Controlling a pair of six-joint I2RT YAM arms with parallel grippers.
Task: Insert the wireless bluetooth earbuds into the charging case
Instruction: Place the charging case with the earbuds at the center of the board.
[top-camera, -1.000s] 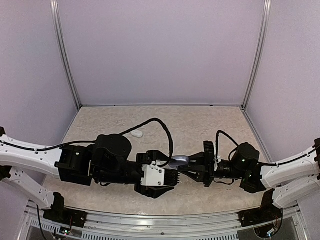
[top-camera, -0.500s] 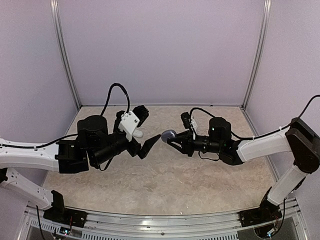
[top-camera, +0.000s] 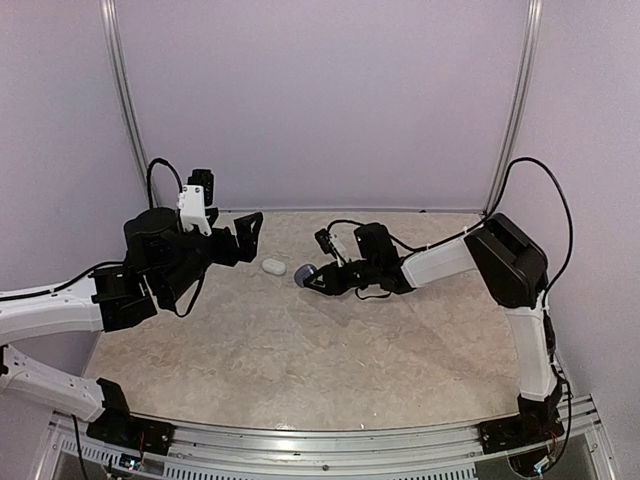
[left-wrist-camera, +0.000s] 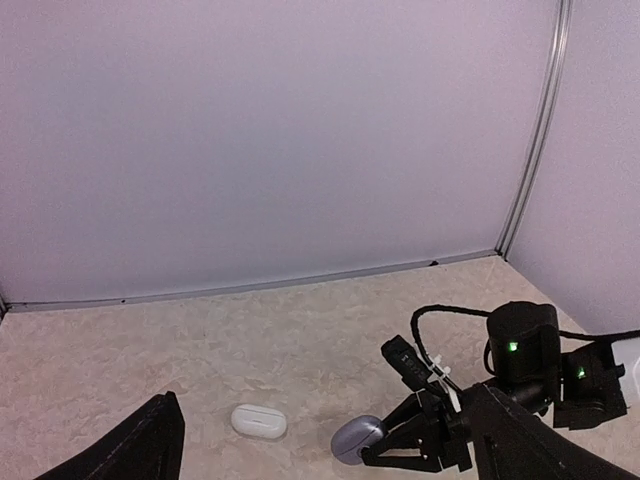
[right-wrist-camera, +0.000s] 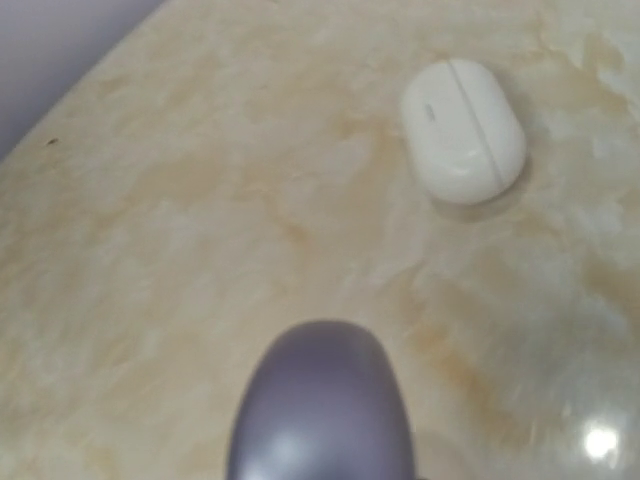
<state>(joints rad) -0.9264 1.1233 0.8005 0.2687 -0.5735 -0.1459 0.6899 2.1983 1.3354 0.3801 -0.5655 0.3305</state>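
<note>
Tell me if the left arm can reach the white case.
Probably yes: the open left gripper is well above the white case with nothing between; the purple case in the right gripper crowds one side.

White case (right-wrist-camera: 463, 130) is showing smooth, semi-matt plastic. Purple-grey case (right-wrist-camera: 322, 405) near it is showing glossy plastic. Table (top-camera: 300, 350) under the white case is looking polished, beige marble-patterned. Wall (top-camera: 320, 100) behind it is looking matt.
</note>
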